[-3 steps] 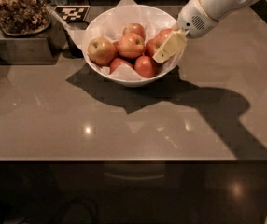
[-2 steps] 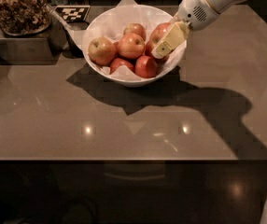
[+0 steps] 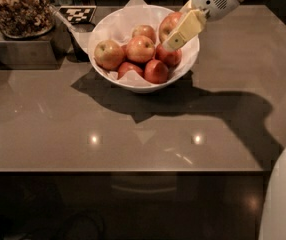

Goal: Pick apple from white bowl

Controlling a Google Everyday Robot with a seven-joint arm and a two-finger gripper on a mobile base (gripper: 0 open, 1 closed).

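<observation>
The white bowl, lined with crumpled white paper, stands at the back middle of the brown table. Several red-yellow apples lie in it, such as one on the left and one in the middle. My gripper comes in from the upper right over the bowl's right side. It is shut on an apple and holds it slightly above the others. One yellow finger crosses the front of that apple; the other finger is mostly hidden behind it.
A clear jar of brown nuts stands on a grey box at the back left. A black-and-white checkered marker lies behind the bowl. My white body fills the lower right corner.
The gripper has risen and moved slightly back, and the apple on the bowl's right side has come up with it.
</observation>
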